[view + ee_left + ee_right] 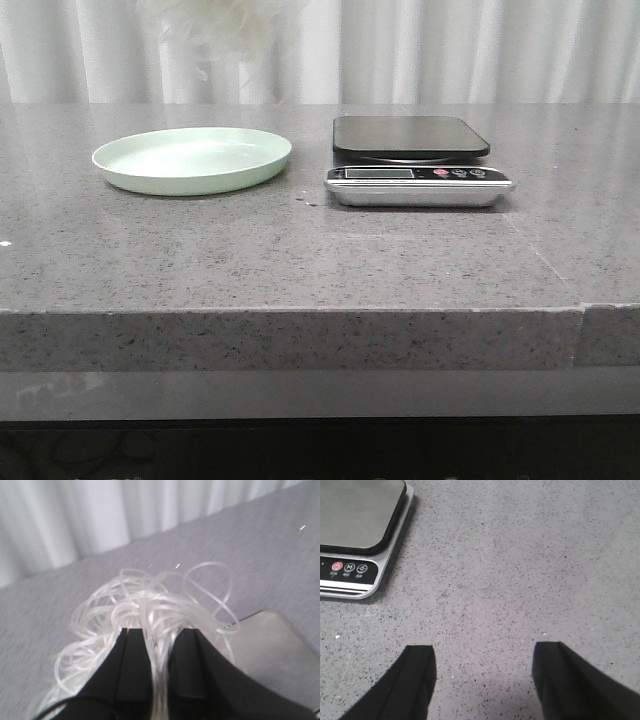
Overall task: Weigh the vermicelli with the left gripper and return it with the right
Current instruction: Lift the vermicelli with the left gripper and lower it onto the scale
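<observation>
The vermicelli (pixel 150 610) is a loose tangle of clear whitish strands pinched between the black fingers of my left gripper (pixel 160 635), which is shut on it. In the front view only a blurred part of the vermicelli (pixel 225 25) shows at the top edge, high above the empty pale green plate (pixel 192 160); neither gripper shows there. The scale (pixel 415 160) with its black platform stands right of the plate, and a corner of the scale (pixel 272 640) lies below the held strands. My right gripper (pixel 485 652) hangs open over bare countertop, beside the scale (pixel 360 525).
The grey speckled countertop (pixel 300 260) ends at a front edge near me. White curtains (pixel 450 50) hang behind the table. The scale's buttons (pixel 349 569) face the front.
</observation>
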Tool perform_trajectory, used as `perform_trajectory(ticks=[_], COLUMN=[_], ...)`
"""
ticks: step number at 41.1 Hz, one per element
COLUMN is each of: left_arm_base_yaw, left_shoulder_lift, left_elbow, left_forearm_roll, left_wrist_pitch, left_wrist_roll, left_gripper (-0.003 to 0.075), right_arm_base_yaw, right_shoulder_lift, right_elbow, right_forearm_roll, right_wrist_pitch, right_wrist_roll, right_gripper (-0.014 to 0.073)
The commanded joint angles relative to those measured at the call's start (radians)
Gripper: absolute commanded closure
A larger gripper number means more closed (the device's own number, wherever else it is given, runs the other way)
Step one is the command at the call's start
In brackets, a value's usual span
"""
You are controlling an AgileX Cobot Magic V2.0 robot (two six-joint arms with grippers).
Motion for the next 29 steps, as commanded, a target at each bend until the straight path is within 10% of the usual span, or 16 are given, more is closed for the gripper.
perform_trajectory(ticks=[1,29], left_arm_base_yaw=[-0.046,-0.206], left_shoulder_lift=[-0.003,0.331], left_elbow=[-0.097,-0.300], left_forearm_roll=[-0.006,-0.008], left_wrist_pitch=[-0.093,-0.210], left_wrist_roll=[0.000,0.000], left_gripper=[0.0573,0.0568], right_arm_base_yaw=[-0.004,-0.004], right_shoulder_lift=[0.001,0.001], right_elbow=[-0.027,-0.027], right_forearm_roll=[-0.002,-0.002], right_wrist_pitch=[-0.076,-0.072], right_wrist_roll=[-0.011,-0.011], right_gripper=[0.0069,0.0069])
